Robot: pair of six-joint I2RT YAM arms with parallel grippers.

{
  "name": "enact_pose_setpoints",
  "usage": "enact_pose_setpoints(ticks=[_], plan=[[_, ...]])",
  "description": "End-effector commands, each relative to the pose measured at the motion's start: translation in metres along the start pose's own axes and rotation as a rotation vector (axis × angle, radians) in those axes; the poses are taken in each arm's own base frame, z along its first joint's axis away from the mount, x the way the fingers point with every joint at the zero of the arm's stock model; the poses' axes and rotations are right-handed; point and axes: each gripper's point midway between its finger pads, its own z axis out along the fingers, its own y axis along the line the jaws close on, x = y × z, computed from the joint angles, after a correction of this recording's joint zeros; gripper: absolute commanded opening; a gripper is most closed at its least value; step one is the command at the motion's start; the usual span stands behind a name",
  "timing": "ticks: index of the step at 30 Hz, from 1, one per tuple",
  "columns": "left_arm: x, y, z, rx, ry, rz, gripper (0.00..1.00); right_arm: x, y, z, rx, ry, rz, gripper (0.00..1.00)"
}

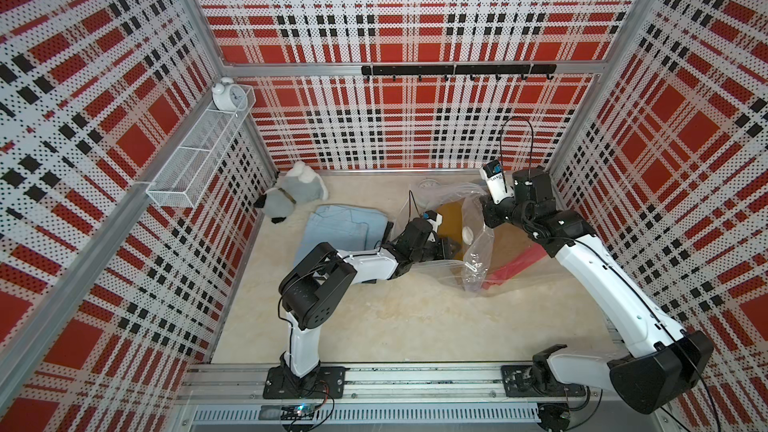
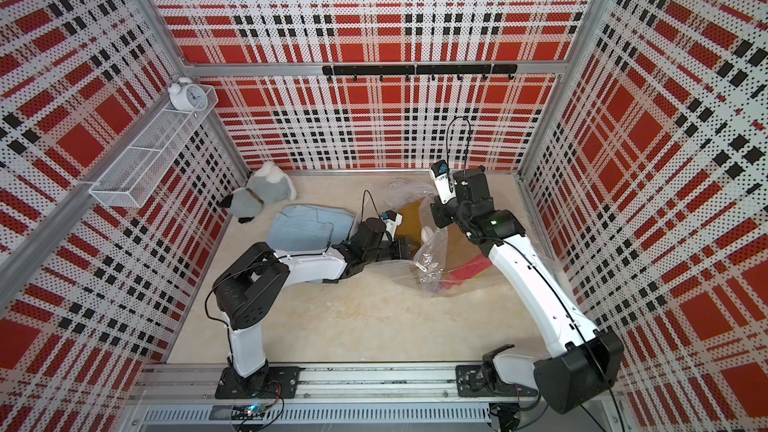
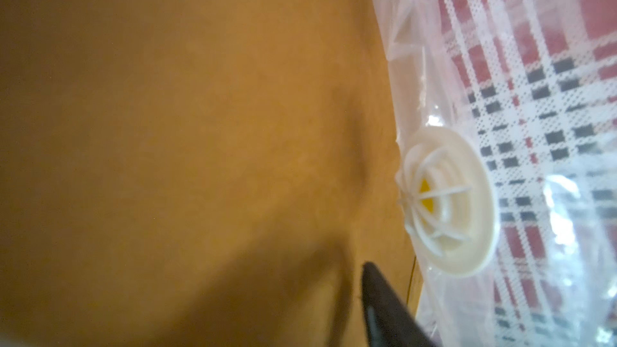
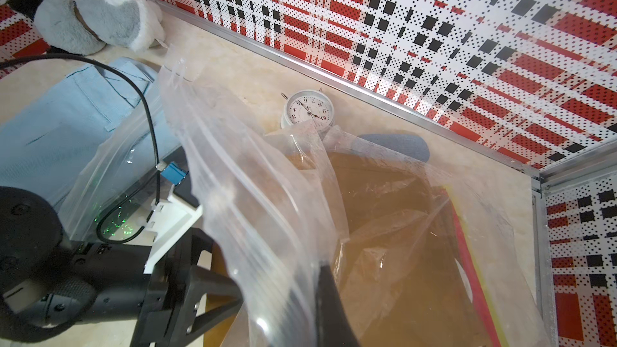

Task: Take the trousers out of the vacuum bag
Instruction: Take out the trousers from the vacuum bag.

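Right gripper (image 4: 312,298) pinches vacuum bag (image 4: 253,195) film, holds mouth up; left gripper (image 1: 446,248) inside, jaw gap unclear. Mustard-brown trousers (image 3: 200,111) likely soft, limp, light: pinch the near folded edge.

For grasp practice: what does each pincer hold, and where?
Right pincer: the vacuum bag, by its raised upper sheet. Left pincer, inside the bag at the mustard-brown trousers: cannot tell.

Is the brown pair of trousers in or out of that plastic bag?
Inside: in the right wrist view the clear plastic of the vacuum bag covers the mustard-brown trousers.
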Motion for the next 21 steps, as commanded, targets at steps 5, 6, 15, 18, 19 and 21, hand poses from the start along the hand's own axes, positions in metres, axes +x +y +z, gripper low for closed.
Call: enact_pose_setpoints(ticks=[5,6,15,18,19,21], plan=[[-0.012,-0.035,-0.003,0.105,-0.036,0.035,0.21,-0.01,0.0,-0.01,0.009,-0.054,-0.001,0.0],[-0.014,-0.036,-0.005,0.107,-0.041,0.037,0.17,-0.01,0.0,-0.009,0.011,-0.052,-0.001,0.0],[-0.039,-0.057,-0.03,0.156,-0.093,0.066,0.0,-0.009,-0.003,-0.01,0.024,-0.056,-0.001,0.0],[-0.049,-0.065,-0.041,0.145,-0.107,0.1,0.0,-0.009,-0.005,-0.01,0.036,-0.056,0.001,0.0],[-0.053,-0.066,-0.043,0.121,-0.112,0.119,0.0,-0.008,-0.006,-0.009,0.04,-0.055,0.001,0.0],[-0.058,-0.07,-0.048,0.08,-0.107,0.173,0.0,-0.008,-0.007,-0.008,0.049,-0.053,0.005,0.0]])
